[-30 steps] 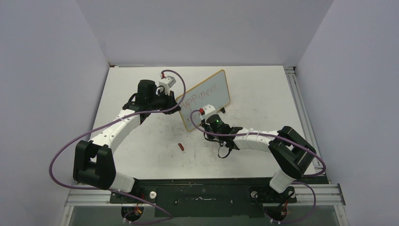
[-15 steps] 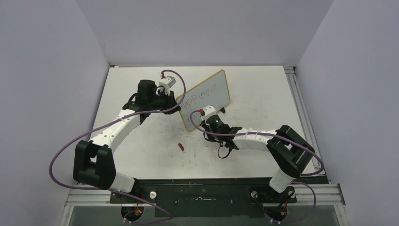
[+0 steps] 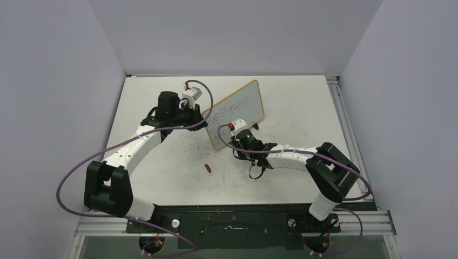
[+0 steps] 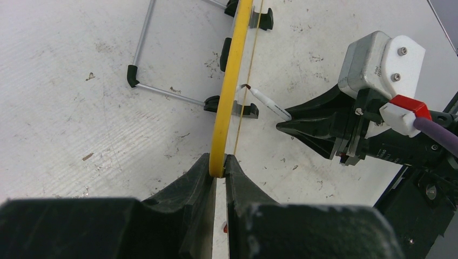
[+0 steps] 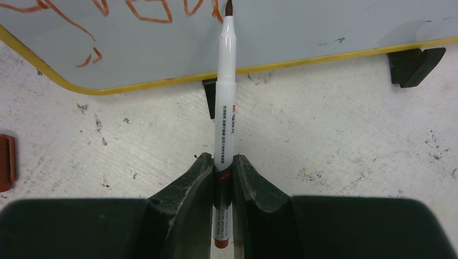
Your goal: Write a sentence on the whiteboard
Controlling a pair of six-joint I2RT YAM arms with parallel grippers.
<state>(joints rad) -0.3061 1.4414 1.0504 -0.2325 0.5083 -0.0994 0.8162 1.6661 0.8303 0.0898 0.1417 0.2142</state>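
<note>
The whiteboard (image 3: 251, 109) stands tilted on the table, yellow-framed, with the red sentence (image 3: 229, 107) slanting across it. In the top view the upper line and the start of a lower one show; the right arm hides the rest. My left gripper (image 4: 217, 162) is shut on the board's yellow edge (image 4: 233, 75) at its left end (image 3: 204, 122). My right gripper (image 5: 221, 160) is shut on a white marker (image 5: 226, 97), low in front of the board (image 3: 238, 135). The marker's dark tip (image 4: 247, 86) rests against the board face, beside red strokes of the lettering (image 5: 147, 9).
A red marker cap (image 3: 208, 168) lies on the table in front of the board, at the left edge of the right wrist view (image 5: 5, 162). The board's wire stand (image 4: 162, 91) and black feet (image 5: 413, 66) sit on the scuffed tabletop. Purple cables loop off both arms.
My right gripper with the marker has crept a little down and sideways along the board's lower part. The left arm and the board have not moved.
</note>
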